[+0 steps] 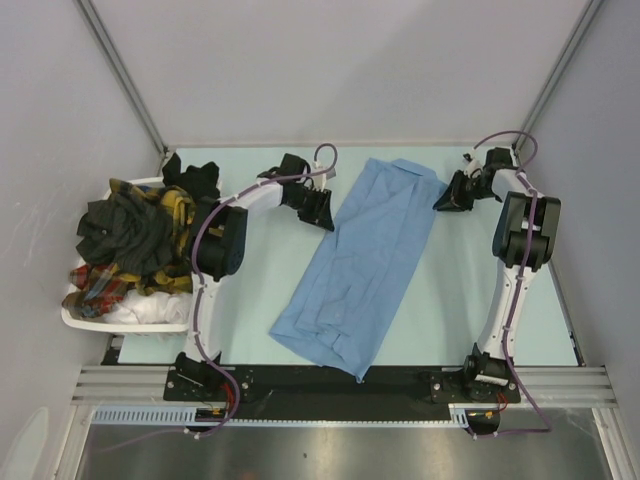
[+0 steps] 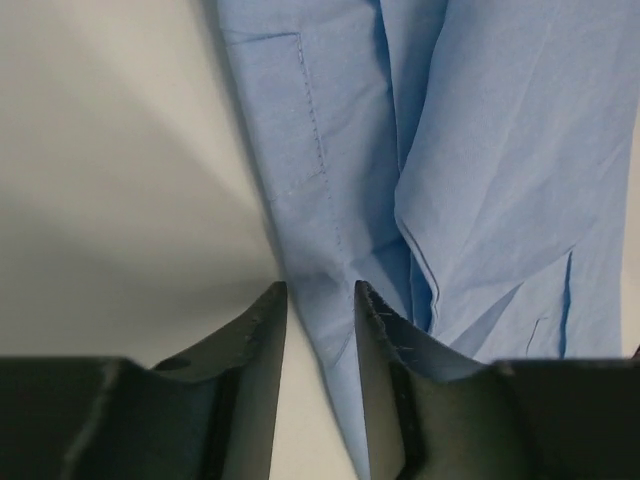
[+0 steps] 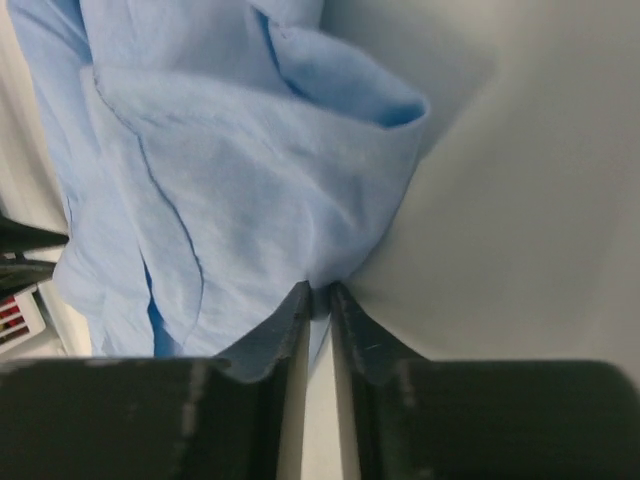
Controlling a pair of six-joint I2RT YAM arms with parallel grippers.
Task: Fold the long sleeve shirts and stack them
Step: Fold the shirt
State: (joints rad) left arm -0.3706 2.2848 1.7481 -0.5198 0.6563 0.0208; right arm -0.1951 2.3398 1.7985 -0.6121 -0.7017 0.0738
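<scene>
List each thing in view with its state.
Blue shirt: folded into a long strip, flat on the table.
Basket: full.
Other shirts: heaped unfolded in the basket.
Left jaws: open over the blue shirt's edge.
Right jaws: closing on the blue shirt's corner.

Bright, even light from overhead fills the top view, leaving only faint shadows on the worktop [image 1: 250,300] and a dull sheen on the metal strip [image 1: 330,452] at its near edge. In the left wrist view a broad grey shadow lies across the worktop beside the left gripper [image 2: 318,290], whose fingers [image 2: 250,380] look dark and soft-edged. In the right wrist view the blue shirt [image 3: 250,180] is slightly blurred.
</scene>
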